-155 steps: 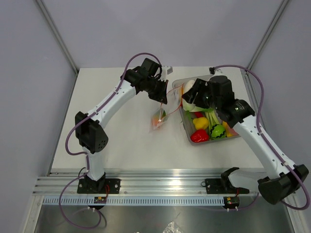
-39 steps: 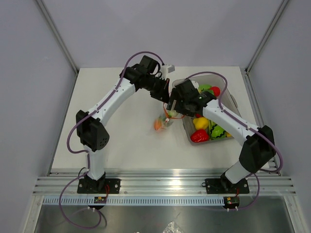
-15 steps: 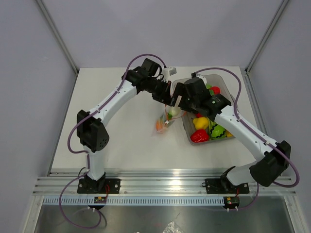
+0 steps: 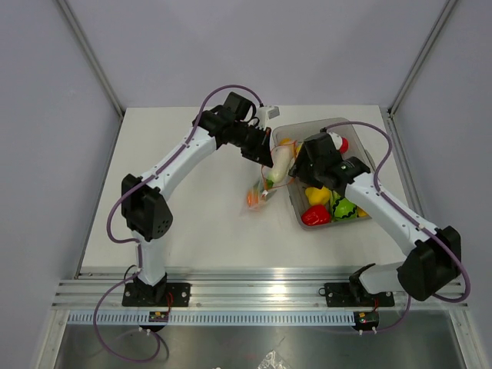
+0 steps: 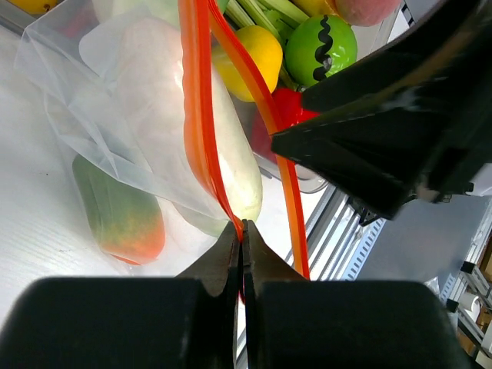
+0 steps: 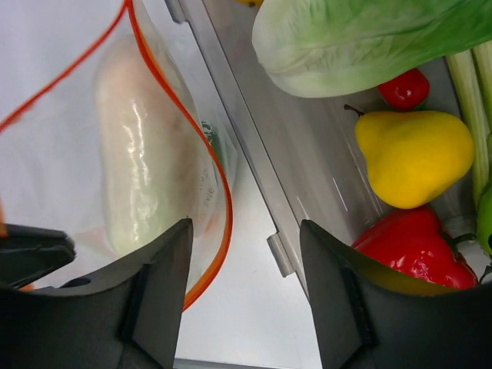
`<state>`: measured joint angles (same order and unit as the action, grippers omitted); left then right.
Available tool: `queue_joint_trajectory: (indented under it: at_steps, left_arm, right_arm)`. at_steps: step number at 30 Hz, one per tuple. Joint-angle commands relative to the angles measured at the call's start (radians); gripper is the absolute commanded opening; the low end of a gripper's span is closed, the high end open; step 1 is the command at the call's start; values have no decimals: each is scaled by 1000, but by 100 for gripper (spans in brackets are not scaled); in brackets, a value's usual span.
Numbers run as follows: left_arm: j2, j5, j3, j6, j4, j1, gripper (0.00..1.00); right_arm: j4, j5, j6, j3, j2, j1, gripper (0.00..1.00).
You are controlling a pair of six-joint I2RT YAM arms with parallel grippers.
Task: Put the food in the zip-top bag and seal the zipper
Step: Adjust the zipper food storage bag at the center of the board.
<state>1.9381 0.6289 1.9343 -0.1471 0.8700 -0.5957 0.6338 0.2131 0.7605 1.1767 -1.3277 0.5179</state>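
Observation:
The zip-top bag [image 4: 261, 191] hangs open from my left gripper [image 4: 267, 159], which is shut on its red-orange zipper [image 5: 201, 146]. In the left wrist view the jaws [image 5: 242, 231] pinch one strip of the zipper. Inside the bag are a long white vegetable [image 5: 192, 115] and an orange-green piece [image 5: 119, 211]. The white one also shows through the plastic in the right wrist view [image 6: 146, 169]. My right gripper [image 6: 246, 254] is open and empty. It hangs between the bag's mouth and the tub wall [image 6: 254, 154], beside the bag in the top view [image 4: 297, 171].
The grey translucent tub [image 4: 338, 221] right of the bag holds more food: a yellow pear [image 6: 415, 157], a red pepper [image 6: 407, 250], a pale green cabbage [image 6: 361, 38], a small red piece [image 6: 403, 88] and a green piece [image 5: 323, 46].
My right gripper carried the white vegetable from over the tub to the bag's mouth, let it go inside, and drew back a little to the right. My left gripper kept holding the zipper.

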Motion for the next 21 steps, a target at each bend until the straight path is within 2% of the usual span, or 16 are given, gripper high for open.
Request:
queue_joint_trajectory:
  at_steps: [1, 3, 5, 6, 8, 9, 15, 21]
  left_arm:
    - [-44, 26, 8, -5, -34, -1, 0]
    - [-48, 22, 8, -3, -31, -1, 0]
    - [-48, 22, 8, -3, -28, -1, 0]
    - [-48, 20, 9, -3, -26, -1, 0]
    - [-50, 11, 12, 1, -19, 0, 0]
    - [-53, 3, 14, 3, -16, 4, 0]
    - [-102, -9, 26, -11, 0, 95, 0]
    - [-163, -58, 12, -9, 17, 174, 0]
  right_arm:
    - [-63, -44, 14, 6, -69, 4, 62]
    - [-91, -56, 16, 11, -96, 2, 56]
    - [-103, -73, 16, 27, -131, 2, 42]
    - [-99, -78, 11, 37, -137, 2, 21]
    - [-91, -73, 11, 52, -128, 2, 3]
    - [-85, -67, 2, 58, -117, 2, 0]
    - [-62, -98, -75, 184, -36, 4, 0]
    - [-26, -115, -109, 244, -189, 4, 0]
